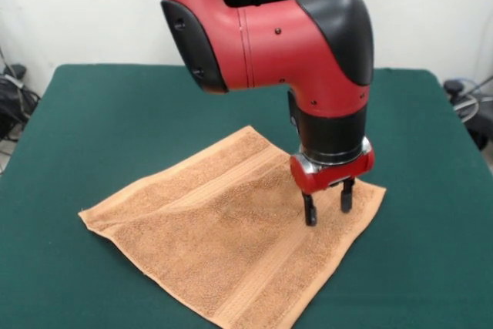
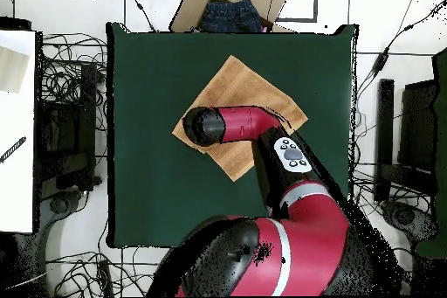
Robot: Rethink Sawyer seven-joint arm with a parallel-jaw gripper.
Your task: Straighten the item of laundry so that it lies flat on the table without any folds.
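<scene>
Gripper (image 1: 329, 206) hung fingers-down, parted, holding nothing, tips at the towel (image 1: 231, 244) near one side corner. Towel lay flat mid-surface (image 1: 92, 113), squarish, rotated diamond-wise, one corner toward the front camera, border bands running diagonally. Overhead hid the gripper under the arm (image 2: 236, 125) but showed a cardboard box (image 2: 229, 4) with jeans beyond the surface's edge.

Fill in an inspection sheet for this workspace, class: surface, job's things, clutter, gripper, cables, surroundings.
Surface: dark green cloth table, bare around the towel.
Job's things: light orange-brown terry towel, spread flat, no folds seen.
Clutter: nothing seen on the table.
Gripper: black two-finger gripper open, tips at the towel near one corner.
Cables: tangled black cables on the floor beside the table.
Surroundings: cardboard box holding blue fabric beyond one table edge.
</scene>
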